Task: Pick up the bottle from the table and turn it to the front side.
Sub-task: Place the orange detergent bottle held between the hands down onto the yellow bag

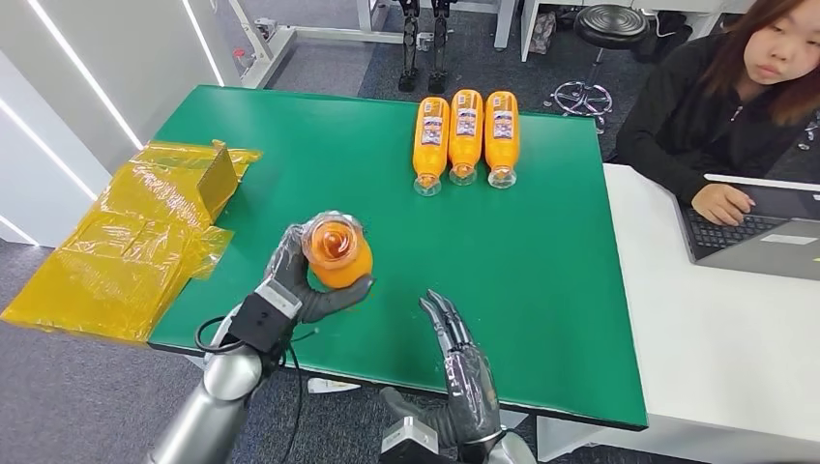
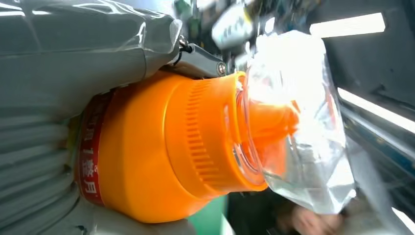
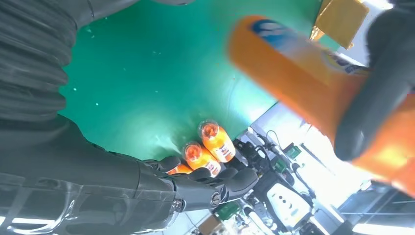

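Note:
My left hand (image 1: 295,285) grips an orange bottle (image 1: 336,253) lifted above the near part of the green table (image 1: 541,290), its clear cap end pointing up toward the head camera. The left wrist view shows the bottle (image 2: 166,152) close up, with its ribbed orange collar, clear cap (image 2: 293,117) and red label edge. My right hand (image 1: 462,362) is open, fingers extended, just right of the bottle and not touching it. In the right wrist view, the held bottle (image 3: 303,73) is blurred beyond my right hand (image 3: 195,183).
Three more orange bottles (image 1: 465,135) lie side by side at the table's far edge, also visible in the right wrist view as bottles (image 3: 208,147). Yellow plastic bags (image 1: 135,242) lie on the table's left side. A person (image 1: 725,97) sits at a laptop (image 1: 764,227) on the white desk at right.

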`<state>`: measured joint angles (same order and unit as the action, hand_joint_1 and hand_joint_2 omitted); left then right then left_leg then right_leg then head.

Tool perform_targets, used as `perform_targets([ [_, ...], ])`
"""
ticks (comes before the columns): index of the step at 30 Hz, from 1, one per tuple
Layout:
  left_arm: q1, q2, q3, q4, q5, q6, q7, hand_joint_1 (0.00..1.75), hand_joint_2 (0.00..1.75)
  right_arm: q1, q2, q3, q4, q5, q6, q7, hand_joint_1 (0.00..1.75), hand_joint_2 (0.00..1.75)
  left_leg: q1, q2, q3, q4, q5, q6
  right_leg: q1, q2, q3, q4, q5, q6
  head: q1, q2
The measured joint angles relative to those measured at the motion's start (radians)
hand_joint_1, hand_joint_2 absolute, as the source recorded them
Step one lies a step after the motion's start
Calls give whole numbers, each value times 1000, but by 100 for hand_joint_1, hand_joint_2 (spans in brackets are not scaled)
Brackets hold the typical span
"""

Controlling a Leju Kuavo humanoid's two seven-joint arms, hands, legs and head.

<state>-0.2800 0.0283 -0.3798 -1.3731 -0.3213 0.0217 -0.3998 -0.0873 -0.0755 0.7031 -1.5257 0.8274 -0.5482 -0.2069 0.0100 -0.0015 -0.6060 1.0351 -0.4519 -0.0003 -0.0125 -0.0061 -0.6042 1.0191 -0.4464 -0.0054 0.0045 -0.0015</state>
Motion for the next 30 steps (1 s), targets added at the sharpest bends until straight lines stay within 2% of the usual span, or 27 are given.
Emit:
perform_targets([
  [5,-135,29,6,124,-307,141,44,175,175,-1,0,1,14,-13,-14,0,0,175,0,0,0,0,1,1,0,0,0,0,1,0,0,0],
  [11,-347,45,-14,429,-618,274,120,175,175,-11,3,7,23,-31,-16,4,0,175,0,0,0,0,3,0,0,0,0,0,2,-1,0,0],
  [17,-513,70,-57,773,-784,281,249,175,175,-11,-6,9,23,-46,-16,9,0,175,0,3,0,0,3,0,0,4,-2,1,3,-2,0,0],
  [22,-558,114,-80,934,-838,215,375,173,175,28,-52,-3,6,-86,-18,-4,0,175,0,3,-1,0,3,-1,0,5,-3,1,3,-2,0,0],
  [26,-564,154,-84,1008,-846,173,466,164,175,64,-88,-17,-16,-97,-24,-6,0,175,0,3,-2,0,3,-1,0,5,-5,1,3,-2,0,0],
  [30,-559,188,-84,1053,-846,142,523,164,175,103,-109,-46,-48,-95,-25,19,0,175,0,3,-3,0,3,-1,0,4,-5,1,3,-2,0,0],
])
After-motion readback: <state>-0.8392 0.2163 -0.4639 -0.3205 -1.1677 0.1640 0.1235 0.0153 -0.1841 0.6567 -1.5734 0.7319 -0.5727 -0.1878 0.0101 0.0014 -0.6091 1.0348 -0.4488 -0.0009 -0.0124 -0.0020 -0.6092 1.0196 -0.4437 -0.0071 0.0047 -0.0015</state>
